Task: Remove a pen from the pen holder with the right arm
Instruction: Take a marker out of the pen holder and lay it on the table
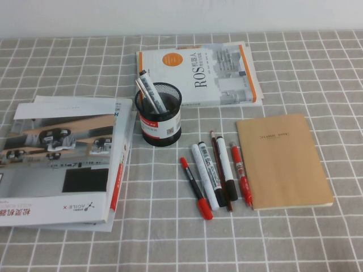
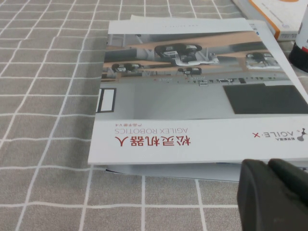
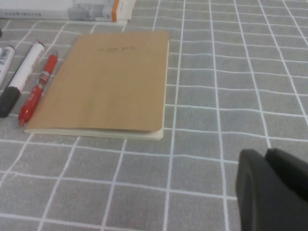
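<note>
Right wrist view: the right gripper (image 3: pixel 265 159) is over the desk (image 3: pixel 216 144), just nearer than the notebook (image 3: pixel 106 82), fingers clenched and empty; the left gripper (image 2: pixel 268 166), also clenched, is at the near edge of the brochure (image 2: pixel 192 101) on the left. Farther, in the middle, the pen holder (image 1: pixel 160 122) holds pens (image 1: pixel 148 89).

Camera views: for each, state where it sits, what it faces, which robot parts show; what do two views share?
High view: raised on robot's side, angled down at pen holder, loose pens, notebook; no arms show.
Left wrist view: on left arm, faces AgileX brochure; shut left gripper near its edge.
Right wrist view: on right arm, faces notebook; shut right gripper above tablecloth near it.
Shared: notebook, high and right wrist.
</note>
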